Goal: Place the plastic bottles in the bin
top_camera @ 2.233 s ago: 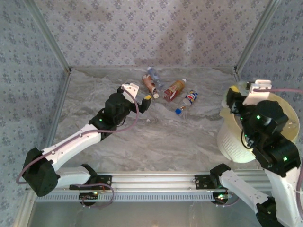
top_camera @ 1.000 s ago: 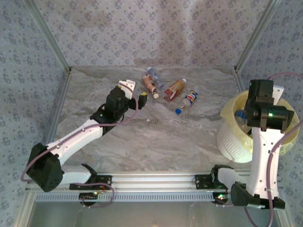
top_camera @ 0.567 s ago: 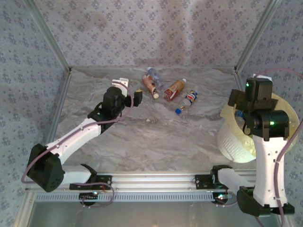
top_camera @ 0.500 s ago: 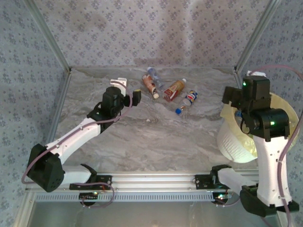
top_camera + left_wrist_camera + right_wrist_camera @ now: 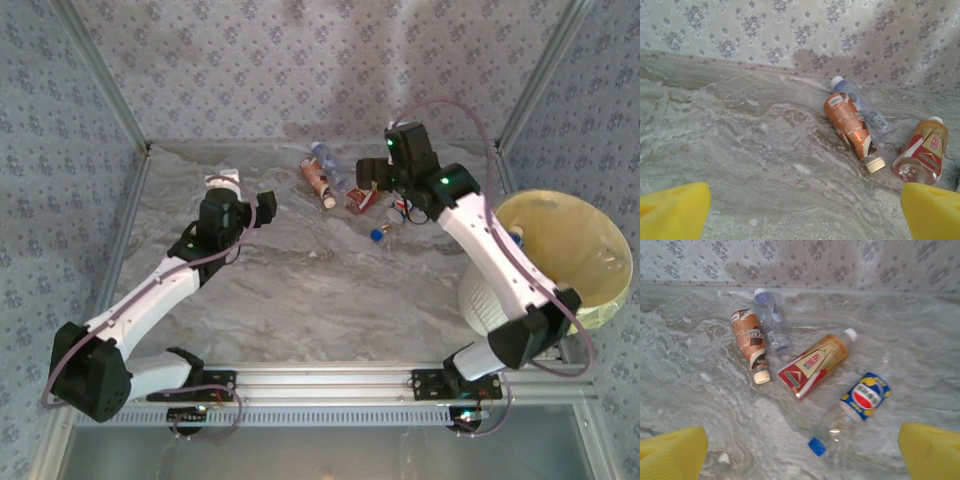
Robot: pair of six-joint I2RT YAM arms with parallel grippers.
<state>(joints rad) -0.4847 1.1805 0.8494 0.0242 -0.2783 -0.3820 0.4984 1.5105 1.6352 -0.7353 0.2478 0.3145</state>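
Four bottles lie in a loose cluster on the grey marbled table point(image 5: 330, 290), near the patterned back wall point(image 5: 300, 70). An orange-label bottle point(image 5: 750, 345) lies with its cream cap pointing toward the near side. A clear bottle point(image 5: 770, 322) lies right against it on the right, with its pale cap toward the wall. Just to the right of these, a red-label bottle point(image 5: 815, 365) lies on a slant, its white cap at the far end. A blue-label bottle point(image 5: 855, 405) lies nearest the camera, with its blue cap at the near-left end.

The right gripper point(image 5: 802, 450) hangs above this cluster with its jaws spread wide and nothing between them. Its yellow pads point(image 5: 930, 450) sit at the bottom corners of the right wrist view, and the blue-label bottle is the closest one to them.

The left gripper point(image 5: 802, 215) is also wide open and empty, with its pads point(image 5: 672, 210) high over bare table. From the top it sits to the left of the bottles, facing them, and touches none.

The bin point(image 5: 480, 295) stands upright at the right side of the table, well apart from the cluster. Its pale-yellow liner is folded over the rim. The right arm reaches past the bin's left side.
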